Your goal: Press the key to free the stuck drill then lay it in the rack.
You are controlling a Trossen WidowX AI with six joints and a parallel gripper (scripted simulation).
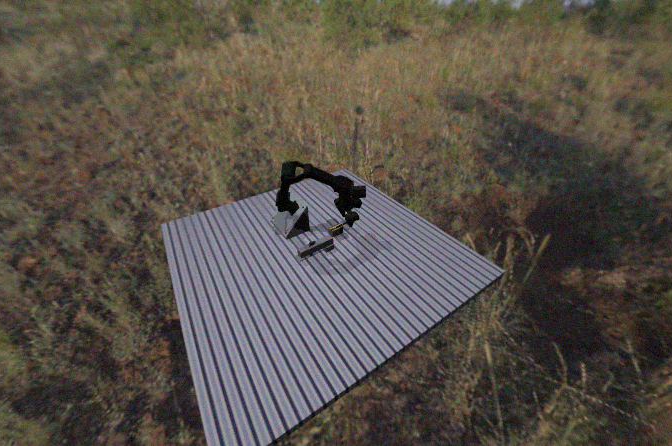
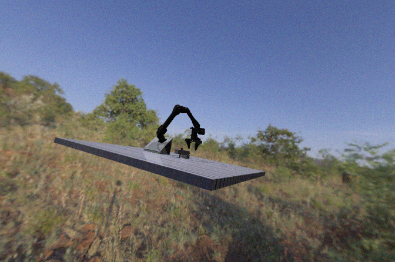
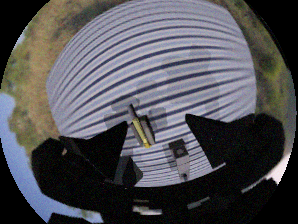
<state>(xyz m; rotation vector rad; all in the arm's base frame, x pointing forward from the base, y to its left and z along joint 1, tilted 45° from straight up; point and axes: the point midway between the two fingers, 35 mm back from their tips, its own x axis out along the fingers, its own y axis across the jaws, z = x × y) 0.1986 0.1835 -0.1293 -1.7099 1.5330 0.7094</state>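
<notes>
The drill, with a yellow bit and a darker shank, lies along the small grey rack. Its yellow part is between the rack's walls and its shank sticks out past one end. The long grey block has a round mark on its end face, and a small dark knob, apparently the key, on top. My gripper is open and empty, above the drill and rack. Whether the drill is fully seated, I cannot tell.
The grey wedge-shaped arm base stands behind the long block. All stands on a ribbed, striped platform with open edges. In the wrist view the arm's shadow falls across it.
</notes>
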